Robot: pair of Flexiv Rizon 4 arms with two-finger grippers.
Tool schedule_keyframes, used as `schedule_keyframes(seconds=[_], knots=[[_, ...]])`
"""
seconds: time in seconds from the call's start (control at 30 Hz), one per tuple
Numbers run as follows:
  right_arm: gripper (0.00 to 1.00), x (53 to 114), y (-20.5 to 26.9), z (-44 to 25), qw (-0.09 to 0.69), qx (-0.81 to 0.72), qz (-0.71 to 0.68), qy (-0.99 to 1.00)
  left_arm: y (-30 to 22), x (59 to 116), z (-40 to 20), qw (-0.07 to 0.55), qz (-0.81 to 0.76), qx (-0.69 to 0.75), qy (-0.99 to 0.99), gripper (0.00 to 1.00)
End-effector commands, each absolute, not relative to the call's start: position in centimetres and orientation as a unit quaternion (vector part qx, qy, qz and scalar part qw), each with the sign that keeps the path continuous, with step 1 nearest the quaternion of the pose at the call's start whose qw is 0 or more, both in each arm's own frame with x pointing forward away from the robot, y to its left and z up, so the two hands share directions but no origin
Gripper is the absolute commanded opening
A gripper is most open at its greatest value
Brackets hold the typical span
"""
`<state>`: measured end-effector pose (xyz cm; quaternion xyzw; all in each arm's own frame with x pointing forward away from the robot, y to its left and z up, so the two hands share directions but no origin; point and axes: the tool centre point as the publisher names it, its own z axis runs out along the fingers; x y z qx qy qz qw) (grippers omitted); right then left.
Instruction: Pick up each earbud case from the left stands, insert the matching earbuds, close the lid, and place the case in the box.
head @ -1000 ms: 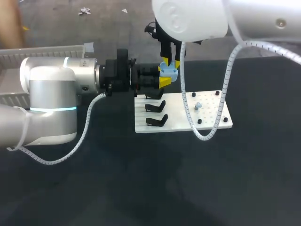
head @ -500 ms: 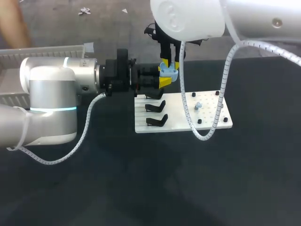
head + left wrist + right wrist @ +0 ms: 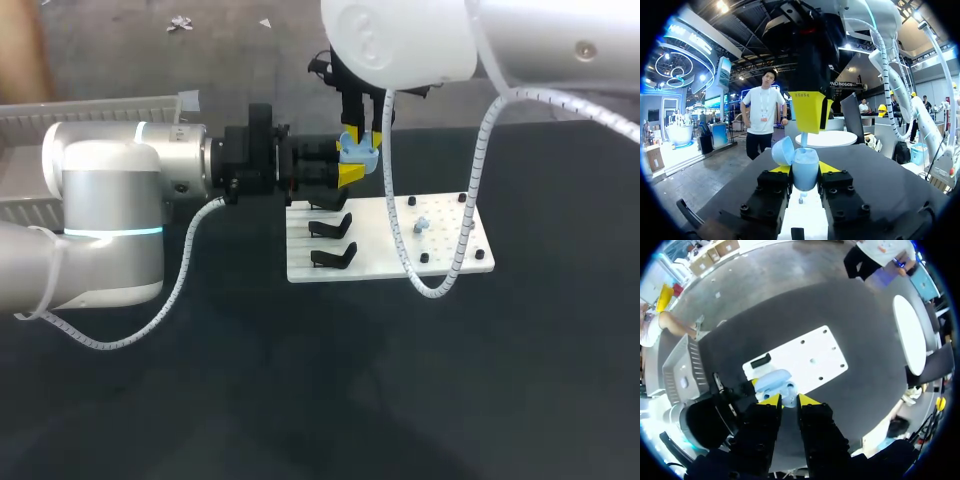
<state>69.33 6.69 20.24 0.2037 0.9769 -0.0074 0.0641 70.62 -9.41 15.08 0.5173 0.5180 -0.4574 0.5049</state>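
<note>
Head view: the left gripper [image 3: 349, 160] clamps the open earbud case [image 3: 361, 152] above the stand board's [image 3: 450, 255] far-left corner, and a spare earbud [image 3: 421, 225] lies on the board.
Left wrist view: the right gripper [image 3: 809, 111] pinches an earbud [image 3: 804, 140] just over the case.
Right wrist view: the case is just ahead of the fingers. Closing the lid and boxing are left.

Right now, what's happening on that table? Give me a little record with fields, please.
Left pincer: shut on the light blue earbud case, lid open
Right pincer: directly above the case, shut on an earbud, stem pointing down into it
White board: on the dark table, near both pincers
Black stands: two in clear view, both empty, on the board's left side
Other earbud: lying on the board's right side
</note>
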Motion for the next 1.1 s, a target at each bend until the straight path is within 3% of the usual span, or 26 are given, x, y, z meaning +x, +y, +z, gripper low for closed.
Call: schedule_keyframes(seconds=[0.03,1.1], knots=[[0.00,69.6,6.9,20.2,0.061,0.203,-0.009,0.977,-9.4,70.4,15.0,0.509,-0.455,0.515,0.517,0.00],[0.00,70.1,7.0,19.1,0.055,0.203,-0.012,0.978,-9.4,70.4,15.0,0.509,-0.455,0.515,0.517,0.00]])
